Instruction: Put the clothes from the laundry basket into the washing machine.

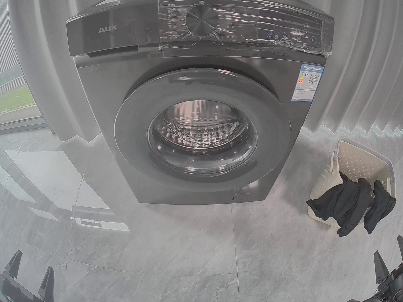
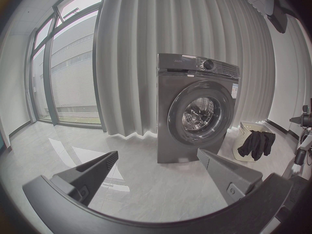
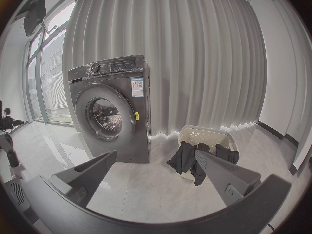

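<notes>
The task stands at its first step; the dark clothes [image 1: 350,204] hang over the rim of the laundry basket [image 1: 361,164] on the floor, just right of the washing machine [image 1: 105,89]; its round door [image 1: 202,137] seems shut; the left hand [image 1: 33,261] and right hand [image 1: 388,246] are spread wide, holding nothing; next, probably, the door needs opening before the clothes are grasped.

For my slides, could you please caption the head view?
Grey front-loading washing machine with black clothes draped over a cream plastic laundry basket beside it.
</notes>
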You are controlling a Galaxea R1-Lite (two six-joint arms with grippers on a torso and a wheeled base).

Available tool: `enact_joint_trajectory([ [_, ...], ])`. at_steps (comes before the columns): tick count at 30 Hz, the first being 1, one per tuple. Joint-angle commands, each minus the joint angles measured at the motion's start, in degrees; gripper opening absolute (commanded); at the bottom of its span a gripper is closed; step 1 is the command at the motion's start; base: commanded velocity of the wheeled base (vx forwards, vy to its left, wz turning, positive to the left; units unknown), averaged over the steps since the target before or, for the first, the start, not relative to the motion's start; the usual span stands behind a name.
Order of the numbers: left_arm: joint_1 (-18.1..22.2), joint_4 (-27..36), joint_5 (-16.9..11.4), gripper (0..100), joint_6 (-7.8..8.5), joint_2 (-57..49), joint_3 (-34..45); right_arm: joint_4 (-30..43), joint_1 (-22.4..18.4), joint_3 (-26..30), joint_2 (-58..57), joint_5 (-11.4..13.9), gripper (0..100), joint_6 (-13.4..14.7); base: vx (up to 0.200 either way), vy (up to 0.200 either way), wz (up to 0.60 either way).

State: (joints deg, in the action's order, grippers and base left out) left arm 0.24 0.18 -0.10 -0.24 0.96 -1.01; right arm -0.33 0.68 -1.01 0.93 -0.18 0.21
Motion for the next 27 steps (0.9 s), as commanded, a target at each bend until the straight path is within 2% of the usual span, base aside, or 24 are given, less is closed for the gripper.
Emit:
enact_joint_trajectory([
  [1,0.02,-0.01,0.01,100,-0.02,-0.96,1.01,-0.02,0.02,1.01,-0.93,0.01,100,0.06,0.0,0.0,0.0],
  [15,0.02,-0.01,0.01,100,-0.02,-0.96,1.01,-0.02,0.02,1.01,-0.93,0.01,100,0.06,0.0,0.0,0.0],
  [24,0.02,-0.01,0.01,100,-0.02,-0.96,0.92,-0.02,0.02,1.01,-0.93,0.01,100,-0.03,0.0,0.0,-0.6],
  [27,0.02,-0.01,-0.08,100,-0.02,-0.96,1.01,-0.02,0.02,1.01,-0.93,0.01,100,0.06,0.0,0.0,0.0],
])
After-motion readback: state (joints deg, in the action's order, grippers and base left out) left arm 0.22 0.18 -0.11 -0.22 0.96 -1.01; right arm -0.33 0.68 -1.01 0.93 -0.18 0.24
